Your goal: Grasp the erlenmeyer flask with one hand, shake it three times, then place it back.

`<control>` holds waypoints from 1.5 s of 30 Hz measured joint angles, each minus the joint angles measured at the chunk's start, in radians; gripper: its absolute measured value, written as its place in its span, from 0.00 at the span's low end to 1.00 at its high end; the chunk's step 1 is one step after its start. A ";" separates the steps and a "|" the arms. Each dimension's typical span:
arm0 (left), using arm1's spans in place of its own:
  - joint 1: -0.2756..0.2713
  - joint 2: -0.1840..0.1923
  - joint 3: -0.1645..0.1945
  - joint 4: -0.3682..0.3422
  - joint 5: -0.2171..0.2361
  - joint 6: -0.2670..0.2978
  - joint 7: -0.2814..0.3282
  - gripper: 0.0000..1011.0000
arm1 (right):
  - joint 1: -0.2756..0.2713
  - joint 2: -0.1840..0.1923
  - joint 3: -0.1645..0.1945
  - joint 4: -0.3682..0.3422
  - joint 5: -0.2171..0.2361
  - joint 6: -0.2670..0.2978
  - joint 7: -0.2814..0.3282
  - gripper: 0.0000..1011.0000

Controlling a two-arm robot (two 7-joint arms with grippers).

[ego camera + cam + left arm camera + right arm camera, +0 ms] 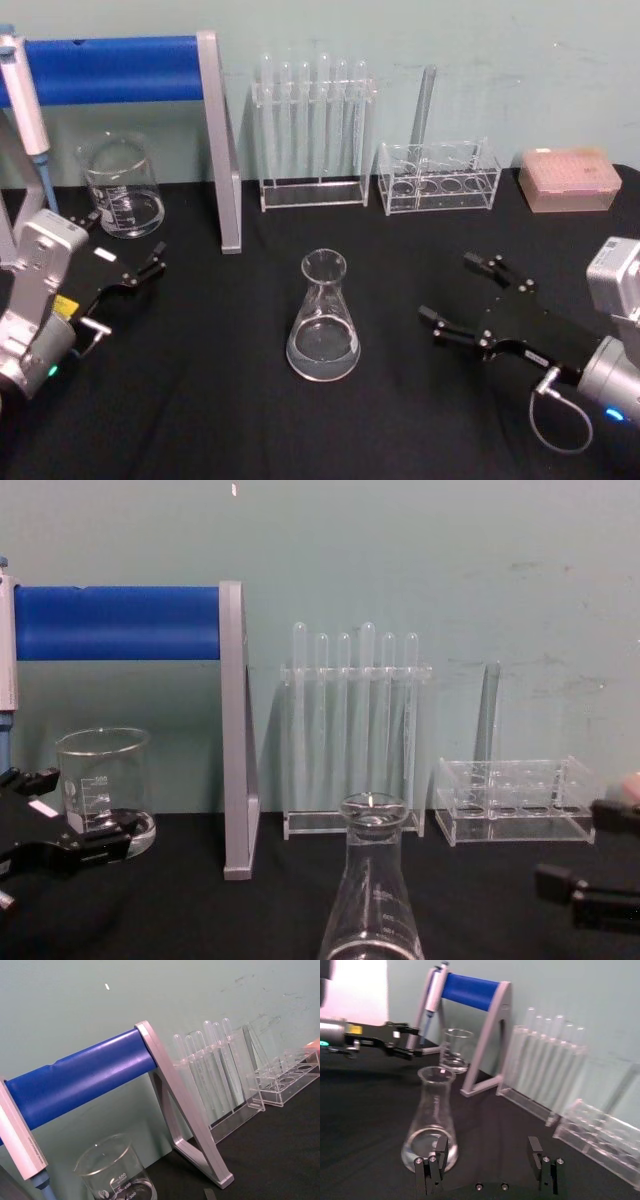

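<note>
the flask (323, 318) stands upright on the black table (200, 420), at the centre of the head view and a little below the middle. its long axis is vertical, with the narrow neck up and the wide base down. it seems to hold a little clear liquid at the bottom, though the glass makes that hard to judge. nothing touches it.

the right gripper (462, 297) sits at the lower right of the head view, near the flask but apart from it. its fingers are spread wide and aimed toward the flask, so the flask lies ahead of it, toward frame left and slightly lower. in the right wrist view the flask (432, 1120) stands in front of one finger (439, 1152) rather than in front of the gap. the gripper probably has to shift sideways before it closes in on the neck.

the left gripper (125, 243) rests at the left edge of the head view, also spread, just beside the beaker (120, 187). it is farther from the flask, so the right arm is the nearer one.
</note>
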 joint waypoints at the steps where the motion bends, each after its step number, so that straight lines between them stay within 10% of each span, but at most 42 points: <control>1: 0.000 0.000 0.000 0.000 0.000 0.000 0.000 0.99 | 0.006 -0.005 -0.005 0.003 0.006 0.007 0.019 0.99; 23: 0.000 0.000 0.000 0.000 0.000 0.000 0.000 0.99 | 0.147 -0.112 -0.068 0.109 0.053 0.157 0.211 0.99; 45: 0.000 0.000 0.000 0.000 0.000 0.000 0.000 0.99 | 0.266 -0.182 -0.131 0.227 0.054 0.147 0.281 0.99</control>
